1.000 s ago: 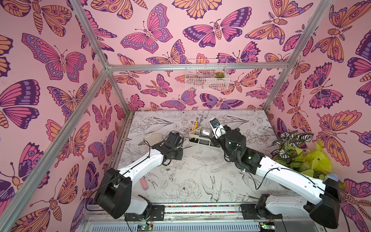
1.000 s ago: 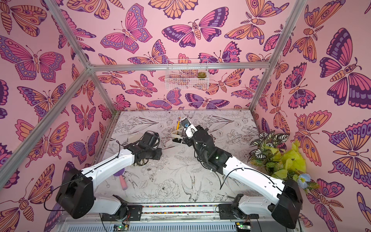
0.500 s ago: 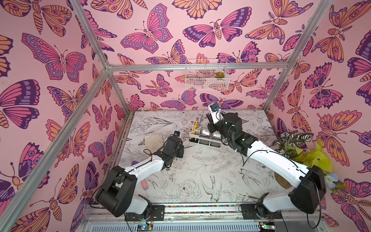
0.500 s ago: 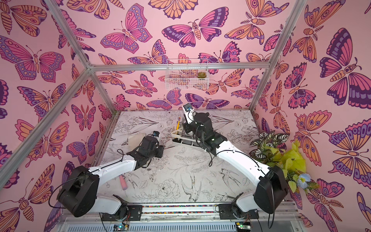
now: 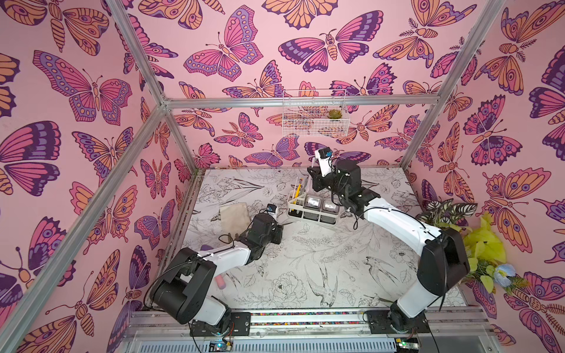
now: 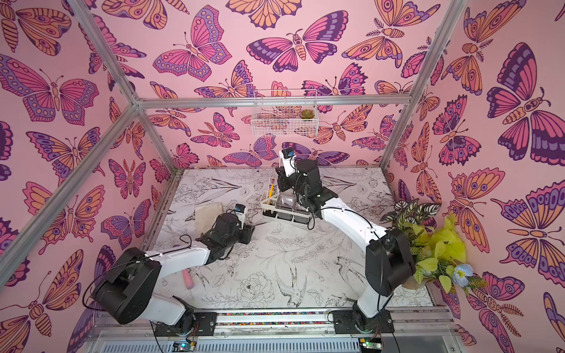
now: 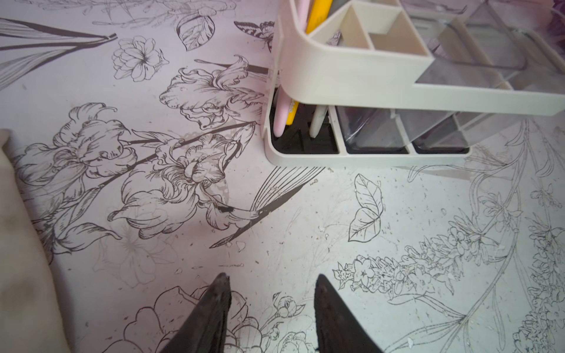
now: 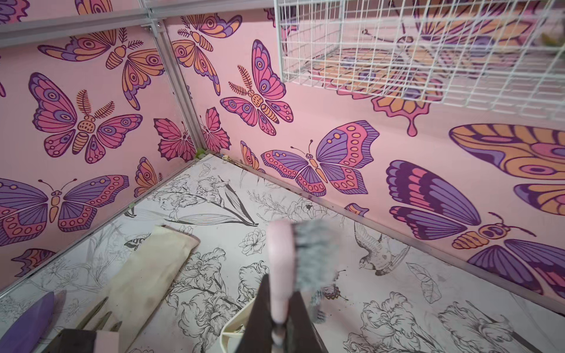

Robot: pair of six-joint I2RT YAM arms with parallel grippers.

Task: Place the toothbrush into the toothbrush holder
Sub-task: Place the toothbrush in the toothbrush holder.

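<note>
Toothbrush holder (image 5: 312, 214) sits on the table in both top views, right gripper (image 5: 313, 180) above its slot end. Left wrist view: left gripper (image 7: 272, 284) spread, empty; toothbrush (image 7: 278, 120) foot down in the slot section. Right wrist view: right jaws pinching its neck under the bristles. Judged light, stiff, slick; neck hold suits.

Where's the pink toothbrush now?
Left wrist view: pink toothbrush, gripped by the right end effector, stands in the slot section of the toothbrush holder beside a yellow handle.
</note>
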